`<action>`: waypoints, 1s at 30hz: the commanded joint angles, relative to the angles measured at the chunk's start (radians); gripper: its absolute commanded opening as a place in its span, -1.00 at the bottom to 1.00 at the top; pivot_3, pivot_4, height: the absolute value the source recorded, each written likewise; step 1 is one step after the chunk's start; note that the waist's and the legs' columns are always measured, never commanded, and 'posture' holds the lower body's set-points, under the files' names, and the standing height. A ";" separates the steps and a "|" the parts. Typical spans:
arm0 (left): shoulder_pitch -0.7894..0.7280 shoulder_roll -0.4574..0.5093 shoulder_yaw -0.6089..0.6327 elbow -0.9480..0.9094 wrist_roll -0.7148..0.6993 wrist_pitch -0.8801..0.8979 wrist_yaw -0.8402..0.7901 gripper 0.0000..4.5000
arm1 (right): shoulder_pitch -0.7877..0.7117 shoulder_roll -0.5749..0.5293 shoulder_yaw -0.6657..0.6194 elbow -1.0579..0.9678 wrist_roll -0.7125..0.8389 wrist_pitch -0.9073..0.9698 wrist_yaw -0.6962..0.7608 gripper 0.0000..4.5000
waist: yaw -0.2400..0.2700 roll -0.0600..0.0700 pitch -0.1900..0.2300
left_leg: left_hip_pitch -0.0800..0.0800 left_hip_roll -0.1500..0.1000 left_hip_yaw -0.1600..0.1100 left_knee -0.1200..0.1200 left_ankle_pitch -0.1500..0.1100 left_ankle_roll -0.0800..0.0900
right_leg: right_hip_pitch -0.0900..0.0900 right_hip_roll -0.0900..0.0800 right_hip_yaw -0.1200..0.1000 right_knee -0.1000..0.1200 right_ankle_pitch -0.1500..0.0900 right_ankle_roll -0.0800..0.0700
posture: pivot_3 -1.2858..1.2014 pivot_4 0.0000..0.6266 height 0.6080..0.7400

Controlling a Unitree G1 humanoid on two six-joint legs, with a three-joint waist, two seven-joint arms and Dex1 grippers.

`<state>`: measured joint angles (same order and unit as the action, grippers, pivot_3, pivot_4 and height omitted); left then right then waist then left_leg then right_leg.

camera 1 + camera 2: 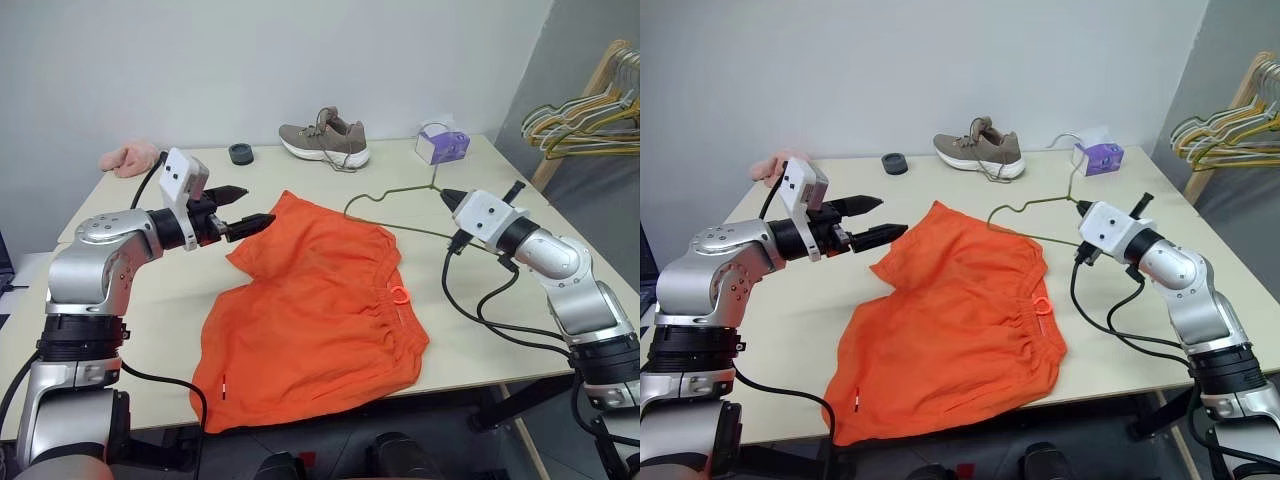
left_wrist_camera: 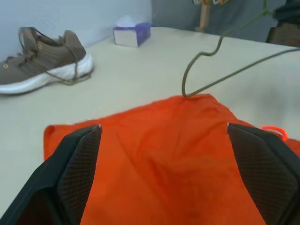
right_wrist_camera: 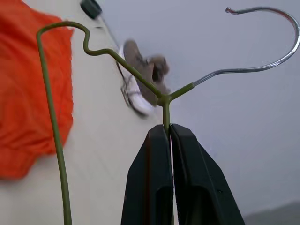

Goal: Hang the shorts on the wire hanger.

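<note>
On your far left a small pink fluffy cloth lies near the back corner of the table. Your left gripper hangs above the table with its two black fingers spread wide and nothing between them, pointing toward the near upper corner of the shorts (the tips sit just beside that corner, and whether they touch the cloth cannot be told). The shorts lie spread flat across the middle of the table, bright orange, with the gathered waistband toward your right and a small orange drawcord loop on that side; their lower hem reaches the front edge of the table. Behind them, toward the wall, you see a small black ring, a brown shoe with a white sole, and a purple tissue box. The wire hanger is raised off the table, one end just above the shorts' far corner. Your right gripper has its fingers pinched tight on the hanger's wire just below the twisted neck, the hook curving up past the fingertips. At far right, a bunch of yellow and green hangers hangs on a wooden rack.
</note>
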<state>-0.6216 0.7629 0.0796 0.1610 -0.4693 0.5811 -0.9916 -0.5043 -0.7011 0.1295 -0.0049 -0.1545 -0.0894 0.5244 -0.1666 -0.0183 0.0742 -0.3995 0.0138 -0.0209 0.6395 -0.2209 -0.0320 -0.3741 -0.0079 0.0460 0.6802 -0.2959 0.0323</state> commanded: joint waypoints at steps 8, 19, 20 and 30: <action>-0.086 0.025 -0.139 0.065 0.085 -0.034 -0.197 1.00 | -0.115 0.034 0.090 -0.096 -0.009 -0.222 0.142 -0.97 | -0.003 0.000 0.000 | 0.000 0.000 -0.001 0.001 0.000 0.000 | 0.000 0.000 -0.001 0.001 0.000 0.000 | -0.12 -0.92 1.00; -0.047 0.025 -0.256 0.013 0.133 -0.059 -0.356 1.00 | -0.151 0.108 0.125 -0.115 -0.002 -0.238 0.211 -0.97 | -0.006 0.000 0.000 | 0.000 0.001 -0.001 0.002 0.000 0.000 | 0.001 0.000 0.000 0.002 0.000 0.000 | -0.12 -0.92 1.00; -0.046 0.023 -0.257 0.017 0.135 -0.054 -0.358 1.00 | -0.152 0.113 0.124 -0.117 0.000 -0.237 0.213 -0.97 | -0.006 0.000 0.000 | 0.000 0.001 -0.001 0.002 0.000 0.000 | 0.001 0.000 0.000 0.002 0.000 0.000 | -0.12 -0.92 1.00; -0.021 0.019 -0.263 0.019 0.166 -0.075 -0.376 -0.20 | -0.139 0.138 0.112 -0.148 0.011 -0.203 0.232 -1.00 | -0.005 0.000 0.000 | 0.000 0.001 -0.001 0.003 0.000 0.000 | 0.001 0.000 0.000 0.002 0.000 0.000 | -0.12 -0.91 1.00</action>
<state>-0.6433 0.7762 -0.1892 0.2032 -0.3024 0.5177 -1.3537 -0.6235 -0.5673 0.2636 -0.1157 -0.1665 -0.2950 0.7584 -0.1721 -0.0182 0.0742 -0.3994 0.0148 -0.0224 0.6423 -0.2209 -0.0319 -0.3734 -0.0075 0.0463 0.6822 -0.2958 0.0320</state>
